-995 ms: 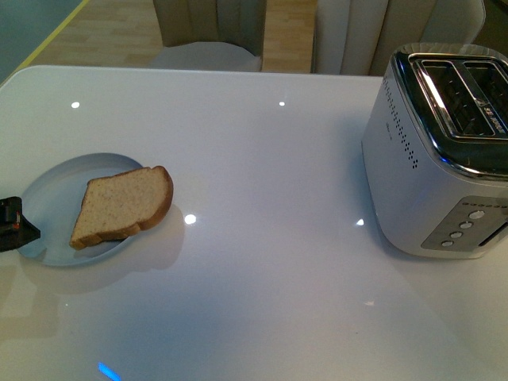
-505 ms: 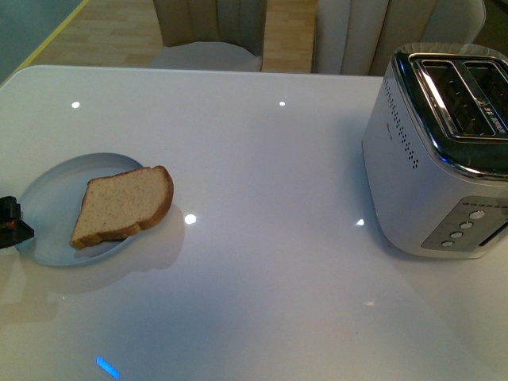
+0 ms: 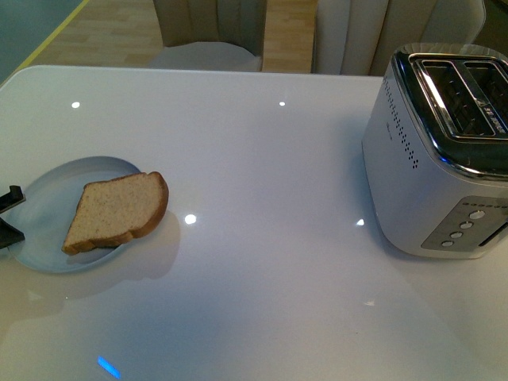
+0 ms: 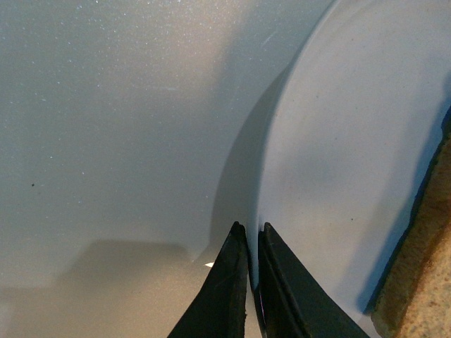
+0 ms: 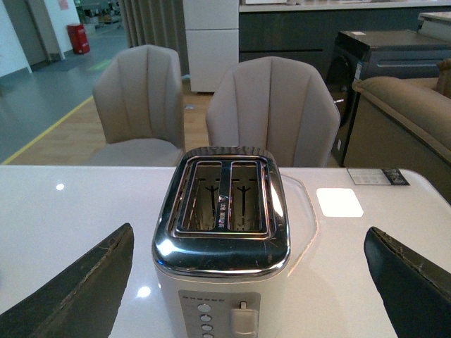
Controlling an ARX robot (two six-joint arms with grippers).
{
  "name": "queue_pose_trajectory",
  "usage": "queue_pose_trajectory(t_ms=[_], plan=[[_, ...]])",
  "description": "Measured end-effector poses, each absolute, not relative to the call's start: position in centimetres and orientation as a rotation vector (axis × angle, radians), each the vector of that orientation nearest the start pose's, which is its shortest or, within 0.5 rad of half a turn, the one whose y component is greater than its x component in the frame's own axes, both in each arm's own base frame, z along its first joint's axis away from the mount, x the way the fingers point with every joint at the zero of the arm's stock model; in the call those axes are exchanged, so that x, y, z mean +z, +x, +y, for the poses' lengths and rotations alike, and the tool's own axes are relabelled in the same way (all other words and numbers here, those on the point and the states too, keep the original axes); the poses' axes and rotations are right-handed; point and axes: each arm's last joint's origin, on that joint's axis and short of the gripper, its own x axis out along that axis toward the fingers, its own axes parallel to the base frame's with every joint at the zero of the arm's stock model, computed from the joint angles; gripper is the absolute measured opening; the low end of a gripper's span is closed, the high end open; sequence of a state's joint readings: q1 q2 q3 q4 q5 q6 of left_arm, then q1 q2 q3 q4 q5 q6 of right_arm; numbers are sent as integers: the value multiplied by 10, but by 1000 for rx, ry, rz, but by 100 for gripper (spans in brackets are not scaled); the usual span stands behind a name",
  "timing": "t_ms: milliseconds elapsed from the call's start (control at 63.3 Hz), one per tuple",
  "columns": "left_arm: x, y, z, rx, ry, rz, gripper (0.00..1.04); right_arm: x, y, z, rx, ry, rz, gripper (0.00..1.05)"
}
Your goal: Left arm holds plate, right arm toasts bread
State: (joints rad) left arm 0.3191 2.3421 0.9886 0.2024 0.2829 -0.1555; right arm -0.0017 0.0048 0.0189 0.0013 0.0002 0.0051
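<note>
The pale blue-grey plate (image 3: 44, 198) is at the table's left side, with the slice of brown bread (image 3: 117, 211) lying on its right half and overhanging the rim. My left gripper (image 3: 8, 219) shows as black fingers at the picture's left edge, on the plate's rim. In the left wrist view the left gripper (image 4: 251, 229) is shut on the plate (image 4: 338, 155) at its thin rim, and the bread's crust (image 4: 423, 274) shows at the edge. My right gripper (image 5: 248, 231) stands open in front of the toaster (image 5: 222, 232), holding nothing; its fingers (image 5: 84, 282) are spread wide. It is out of the front view.
The white and chrome two-slot toaster (image 3: 440, 151) stands at the table's right, slots empty and facing up, lever and buttons on its near face. Two beige chairs (image 5: 268, 105) stand behind the glossy white table (image 3: 270, 159).
The plate with the bread has shifted slightly left and toward the front edge. The left gripper has moved further left, so less of it shows.
</note>
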Motion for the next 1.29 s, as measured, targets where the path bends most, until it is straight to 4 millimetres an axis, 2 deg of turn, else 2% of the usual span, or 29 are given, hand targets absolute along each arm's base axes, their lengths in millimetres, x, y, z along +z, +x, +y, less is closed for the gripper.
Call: queue_pose_trajectory(t_ms=[189,332,568,726,995,1137,1295], plan=[[-17,332,105,135,-529,1100,3,170,97,0,-2,5,-15,96],[-2,327,112,154,-567,1080,3,170,97,0,-2,5,-15,96],[48,319,128,199,-630,978,3,170,97,0,-2,5,-15,96],[84,312,121,199,-656,923,3,170,97,0,-2,5,-15,96],[149,291,80,146,-708,866,3,170,97,0,-1,5,-15,96],[183,283,46,91,-734,831,3,170,97,0,-2,5,-15,96],[205,275,4,22,-735,821,3,170,97,0,-2,5,-15,96]])
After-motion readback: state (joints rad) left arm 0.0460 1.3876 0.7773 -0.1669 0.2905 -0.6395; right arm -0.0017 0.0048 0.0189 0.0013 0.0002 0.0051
